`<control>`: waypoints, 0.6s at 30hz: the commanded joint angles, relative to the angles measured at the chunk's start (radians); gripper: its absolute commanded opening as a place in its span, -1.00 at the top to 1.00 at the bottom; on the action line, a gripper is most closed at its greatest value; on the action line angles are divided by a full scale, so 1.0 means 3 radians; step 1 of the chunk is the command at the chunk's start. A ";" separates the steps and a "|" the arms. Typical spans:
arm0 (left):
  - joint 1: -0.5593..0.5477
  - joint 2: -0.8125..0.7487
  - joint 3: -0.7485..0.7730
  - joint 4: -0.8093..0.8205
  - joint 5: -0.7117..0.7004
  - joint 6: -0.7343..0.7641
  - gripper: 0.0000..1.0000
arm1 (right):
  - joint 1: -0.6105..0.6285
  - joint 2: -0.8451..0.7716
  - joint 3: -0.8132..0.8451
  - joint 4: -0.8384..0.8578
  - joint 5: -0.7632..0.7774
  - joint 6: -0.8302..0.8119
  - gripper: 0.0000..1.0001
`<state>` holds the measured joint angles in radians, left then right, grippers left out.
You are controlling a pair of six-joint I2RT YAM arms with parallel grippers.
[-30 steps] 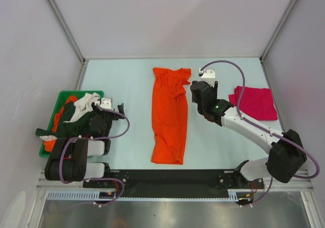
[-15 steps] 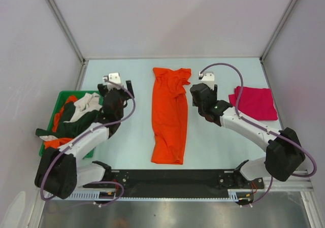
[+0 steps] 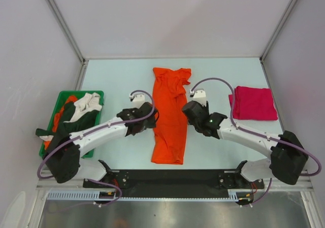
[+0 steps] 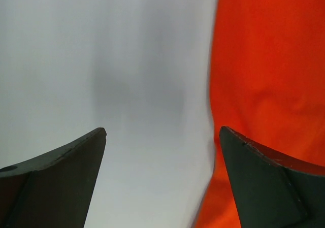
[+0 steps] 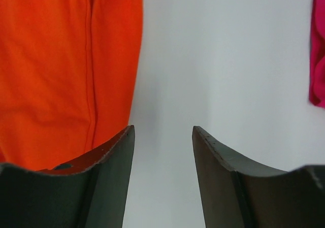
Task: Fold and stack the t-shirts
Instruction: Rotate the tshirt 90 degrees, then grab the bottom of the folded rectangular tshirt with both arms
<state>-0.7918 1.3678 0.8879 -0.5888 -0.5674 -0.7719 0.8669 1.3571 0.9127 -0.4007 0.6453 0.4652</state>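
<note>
The bright orange t-shirt (image 3: pixel 170 116) lies as a long narrow strip down the middle of the table, collar end at the far side. My left gripper (image 3: pixel 152 117) stands wide open at its left edge. In the left wrist view the left gripper (image 4: pixel 162 131) straddles that edge, one fingertip over the orange cloth (image 4: pixel 269 60). My right gripper (image 3: pixel 187 109) is open beside the shirt's right edge. The right wrist view shows the right gripper (image 5: pixel 163 128) over bare table, with the orange cloth (image 5: pixel 66 60) just to its left. A magenta-red t-shirt (image 3: pixel 252 103) lies folded at the right.
A green bin (image 3: pixel 65 93) at the left holds dark green (image 3: pixel 76 124), cream (image 3: pixel 87 104) and orange shirts in a heap. The magenta shirt's edge (image 5: pixel 317 55) shows at the right of the right wrist view. Frame posts and walls close in the table.
My left arm has swung from the bin across to the orange shirt's left edge. My right arm has come nearer along the shirt's right edge, its jaws slightly narrower.
</note>
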 commanded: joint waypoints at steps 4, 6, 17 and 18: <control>-0.0403 -0.0847 -0.0566 0.0066 0.0561 -0.0413 -0.99 | 0.0505 -0.0571 -0.0393 -0.0234 -0.0243 0.0601 -0.07; -0.0484 -0.0933 -0.0770 0.0213 0.0628 -0.0428 -0.99 | 0.0734 -0.0612 -0.0541 -0.0209 -0.0239 0.0750 -0.07; -0.0828 -0.1185 -0.1226 0.0874 0.0813 -0.0607 -0.99 | 0.1533 -0.0306 -0.0614 0.0098 -0.0233 0.1328 -0.04; -0.0853 -0.1179 -0.1226 0.0879 0.0818 -0.0612 -0.99 | 0.1559 -0.0285 -0.0598 0.0119 -0.0233 0.1338 -0.04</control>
<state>-1.0283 1.0279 0.5213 -0.4095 -0.3416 -0.9169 1.2995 1.2407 0.7113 -0.4171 0.5587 0.7895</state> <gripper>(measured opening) 0.996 0.530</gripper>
